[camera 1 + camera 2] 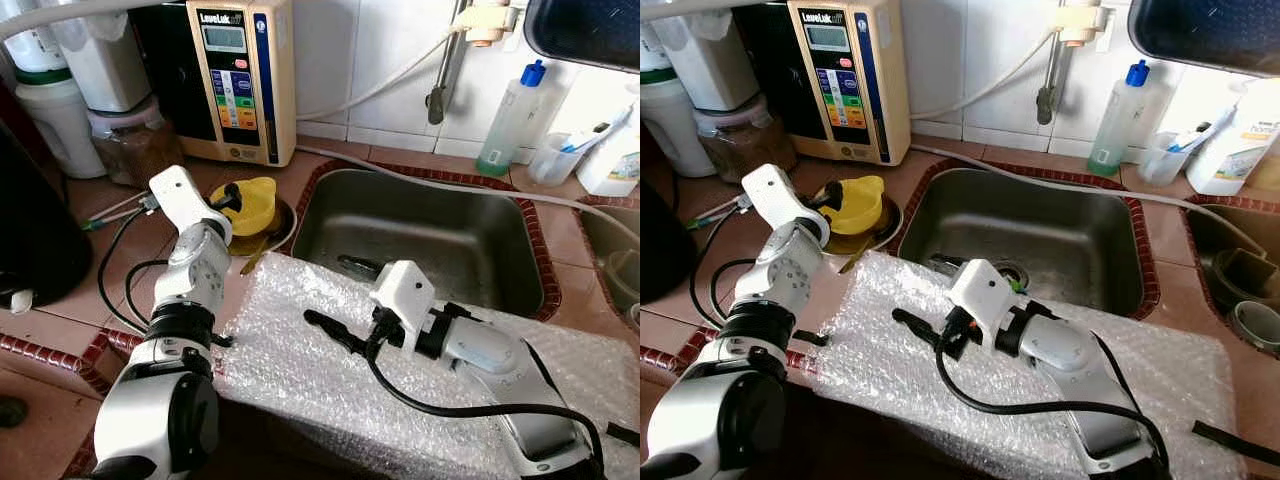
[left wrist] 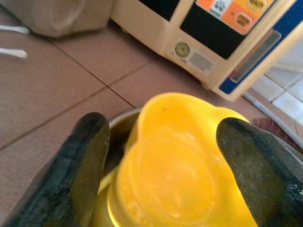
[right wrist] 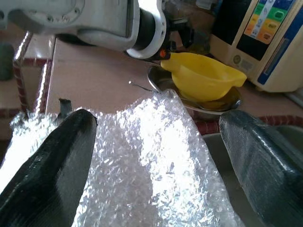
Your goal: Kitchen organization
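Fingers of my left gripper (image 1: 228, 196) stand apart on either side of the yellow funnel-shaped cup (image 2: 180, 165); from the wrist I cannot tell whether they touch its rim. That cup sits in a shallow metal dish (image 3: 227, 105) on the brown tiled counter (image 1: 100, 290), at about ten o'clock from the sink (image 1: 420, 235). A beige water machine (image 1: 245, 75) with coloured buttons stands at twelve o'clock from the cup, against the white tiled wall, and a lidded jar of brown contents (image 1: 130, 145) is at nine o'clock from it.

My right gripper (image 1: 335, 330) hovers over a sheet of bubble wrap (image 1: 320, 390), its two black fingers (image 3: 52, 165) wide apart with nothing between them but the wrap below. The sheet lies along the counter edge at six o'clock from the sink, and its far corner reaches toward the dish. One dark finger of my right gripper reaches over the sink. At one o'clock from the sink a clear bottle with a blue cap (image 1: 510, 120) stands at the wall, with a small cup (image 1: 553, 158) holding something white and blue just beside it and a white bottle (image 1: 615, 155) farther to three o'clock. A white hose (image 1: 390, 80) runs from the wall tap toward the water machine.
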Motion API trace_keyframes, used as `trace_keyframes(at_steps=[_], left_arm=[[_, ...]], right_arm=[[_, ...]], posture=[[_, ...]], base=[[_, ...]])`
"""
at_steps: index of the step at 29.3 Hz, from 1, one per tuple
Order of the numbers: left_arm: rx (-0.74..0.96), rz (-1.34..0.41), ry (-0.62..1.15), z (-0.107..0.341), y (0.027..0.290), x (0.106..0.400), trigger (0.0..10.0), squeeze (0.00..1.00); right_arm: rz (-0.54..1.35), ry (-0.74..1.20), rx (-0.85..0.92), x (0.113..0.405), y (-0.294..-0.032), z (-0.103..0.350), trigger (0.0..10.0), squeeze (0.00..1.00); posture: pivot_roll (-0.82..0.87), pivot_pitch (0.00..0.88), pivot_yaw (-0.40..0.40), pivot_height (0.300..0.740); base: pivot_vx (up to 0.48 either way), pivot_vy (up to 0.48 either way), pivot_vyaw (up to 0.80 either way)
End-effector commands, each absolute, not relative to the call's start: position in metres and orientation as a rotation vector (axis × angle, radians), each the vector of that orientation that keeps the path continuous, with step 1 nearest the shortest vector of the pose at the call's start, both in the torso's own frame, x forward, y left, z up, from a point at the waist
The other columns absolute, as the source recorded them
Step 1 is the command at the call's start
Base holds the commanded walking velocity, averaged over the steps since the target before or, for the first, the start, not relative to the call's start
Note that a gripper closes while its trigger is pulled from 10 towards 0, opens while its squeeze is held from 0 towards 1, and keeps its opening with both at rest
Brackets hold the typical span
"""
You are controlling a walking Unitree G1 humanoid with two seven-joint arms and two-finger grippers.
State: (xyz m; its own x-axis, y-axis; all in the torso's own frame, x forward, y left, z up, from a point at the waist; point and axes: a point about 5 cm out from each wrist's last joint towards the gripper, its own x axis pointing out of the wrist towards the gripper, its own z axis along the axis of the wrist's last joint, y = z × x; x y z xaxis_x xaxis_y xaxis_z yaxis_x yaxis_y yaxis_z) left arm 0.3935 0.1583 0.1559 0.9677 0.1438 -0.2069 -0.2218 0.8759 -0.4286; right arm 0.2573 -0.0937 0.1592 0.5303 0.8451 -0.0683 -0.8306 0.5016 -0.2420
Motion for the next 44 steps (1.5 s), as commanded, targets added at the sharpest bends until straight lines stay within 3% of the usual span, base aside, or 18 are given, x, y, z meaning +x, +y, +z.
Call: trace_keyframes(at_steps=[1, 7, 8, 9, 10, 11, 12, 15, 20, 22, 26, 29, 30, 32, 33, 44], left_arm=[[-0.472, 0.176, 0.172, 0.162, 0.156, 0.397, 0.0, 0.0], [-0.488, 0.178, 0.181, 0.164, 0.156, 0.399, 0.0, 0.0], [-0.486, 0.178, 0.18, 0.164, 0.156, 0.399, 0.9, 0.0], [-0.489, 0.167, 0.18, 0.164, 0.156, 0.4, 0.9, 0.0], [-0.488, 0.166, 0.181, 0.165, 0.155, 0.4, 4.9, 0.0], [-0.491, 0.162, 0.179, 0.165, 0.155, 0.4, 8.1, 0.0], [-0.495, 0.158, 0.178, 0.165, 0.154, 0.4, 10.0, 0.0], [-0.501, 0.159, 0.187, 0.164, 0.154, 0.4, 10.0, 0.0], [-0.503, 0.159, 0.2, 0.162, 0.153, 0.399, 10.0, 0.0], [-0.493, 0.159, 0.218, 0.16, 0.154, 0.399, 10.0, 0.0], [-0.468, 0.154, 0.229, 0.158, 0.154, 0.399, 10.0, 0.0], [-0.464, 0.159, 0.232, 0.158, 0.155, 0.399, 2.4, 0.0], [-0.464, 0.157, 0.231, 0.158, 0.155, 0.399, 0.6, 0.0], [-0.465, 0.157, 0.232, 0.158, 0.155, 0.399, 0.6, 0.0], [-0.47, 0.148, 0.242, 0.158, 0.153, 0.399, 0.0, 0.0], [-0.462, 0.135, 0.263, 0.157, 0.153, 0.399, 0.0, 0.0]], right_arm=[[1.016, -0.096, -0.232, 0.256, -0.094, 0.17, 10.0, 0.0], [1.033, -0.15, -0.101, 0.256, -0.088, 0.197, 10.0, 0.0], [1.024, -0.158, -0.111, 0.257, -0.089, 0.198, 10.0, 0.0], [0.995, -0.177, -0.144, 0.26, -0.09, 0.199, 10.0, 0.0], [0.957, -0.19, -0.17, 0.264, -0.092, 0.199, 10.0, 0.0], [0.913, -0.208, -0.2, 0.268, -0.093, 0.2, 10.0, 0.0], [0.899, -0.218, -0.212, 0.269, -0.094, 0.201, 10.0, 0.0], [0.798, -0.279, -0.206, 0.278, -0.097, 0.212, 10.0, 0.0], [0.894, -0.231, -0.005, 0.272, -0.093, 0.222, 10.0, 0.0], [1.014, -0.151, -0.08, 0.263, -0.092, 0.214, 10.0, 0.0], [1.031, -0.107, -0.17, 0.261, -0.097, 0.206, 10.0, 0.0], [1.017, -0.034, -0.274, 0.263, -0.103, 0.196, 10.0, 0.0], [1.015, -0.029, -0.278, 0.263, -0.104, 0.196, 10.0, 0.0], [1.015, -0.023, -0.274, 0.263, -0.104, 0.196, 10.0, 0.0], [1.021, -0.014, -0.275, 0.263, -0.104, 0.196, 10.0, 0.0], [1.035, -0.002, -0.335, 0.263, -0.101, 0.191, 10.0, 0.0]], posture=[[-0.05, 0.0, 0.065, 0.74], [-0.05, 0.0, 0.068, 0.74], [-0.05, 0.0, 0.068, 0.74], [-0.05, 0.0, 0.068, 0.74], [-0.05, 0.0, 0.067, 0.74], [-0.05, 0.0, 0.066, 0.74], [-0.05, 0.0, 0.066, 0.74], [-0.05, 0.0, 0.065, 0.74], [-0.05, 0.0, 0.064, 0.74], [-0.05, 0.0, 0.064, 0.74], [-0.05, 0.0, 0.063, 0.74], [-0.05, 0.0, 0.063, 0.74], [-0.05, 0.0, 0.063, 0.74], [-0.05, 0.0, 0.062, 0.74], [-0.05, 0.0, 0.063, 0.74], [-0.04, 0.0, 0.058, 0.74]], base=[[0.0, 0.0, 0.0], [0.0, 0.0, 0.0], [0.0, 0.0, 0.0], [0.0, 0.0, 0.0], [0.0, 0.0, 0.0], [0.0, 0.0, 0.0], [0.0, 0.0, 0.0], [0.0, 0.0, 0.0], [0.0, 0.0, 0.0], [0.0, 0.0, 0.0], [0.0, 0.0, 0.0], [0.0, 0.0, 0.0], [0.0, 0.0, 0.0], [0.0, 0.0, 0.0], [0.0, 0.0, 0.0], [0.0, 0.0, 0.0]])
